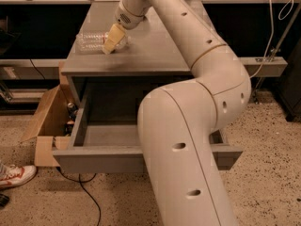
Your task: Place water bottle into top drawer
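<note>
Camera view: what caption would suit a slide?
Robot's tool at the water bottle lying on the cabinet, above the open top drawer.

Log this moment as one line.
gripper: at bottle on cabinet top | bottle: lying on side | drawer: open | placed: not yet

Arm: your big white arm point(188, 140) comes in at 6 o'clock, bends at 3 o'clock, then stretches toward 11 o'clock.
Wrist: your wrist point(126, 14) tips down.
Gripper: your gripper point(112, 39) is at 11 o'clock, pointing toward 7 o'clock.
</note>
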Available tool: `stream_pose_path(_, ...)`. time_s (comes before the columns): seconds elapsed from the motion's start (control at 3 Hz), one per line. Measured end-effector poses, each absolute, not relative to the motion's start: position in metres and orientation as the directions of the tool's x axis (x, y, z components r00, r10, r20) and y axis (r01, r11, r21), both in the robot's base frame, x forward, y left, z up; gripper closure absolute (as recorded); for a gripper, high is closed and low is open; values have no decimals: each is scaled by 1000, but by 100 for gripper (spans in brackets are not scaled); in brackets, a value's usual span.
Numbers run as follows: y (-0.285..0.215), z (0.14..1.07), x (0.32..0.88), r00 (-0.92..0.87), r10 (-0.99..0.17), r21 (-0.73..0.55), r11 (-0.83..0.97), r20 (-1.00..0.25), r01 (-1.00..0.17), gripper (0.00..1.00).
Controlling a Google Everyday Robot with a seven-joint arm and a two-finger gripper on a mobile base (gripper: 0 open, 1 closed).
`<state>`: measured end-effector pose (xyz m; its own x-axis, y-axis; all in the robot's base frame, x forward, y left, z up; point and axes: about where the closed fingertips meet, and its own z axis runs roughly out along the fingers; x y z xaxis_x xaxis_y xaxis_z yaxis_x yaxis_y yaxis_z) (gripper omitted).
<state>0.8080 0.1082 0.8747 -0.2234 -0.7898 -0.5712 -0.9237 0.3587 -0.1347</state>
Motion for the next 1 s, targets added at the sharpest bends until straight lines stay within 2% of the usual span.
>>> stream_pose_path(1.0, 136, 867, 833, -305, -685, -62, 455, -662, -888, 0)
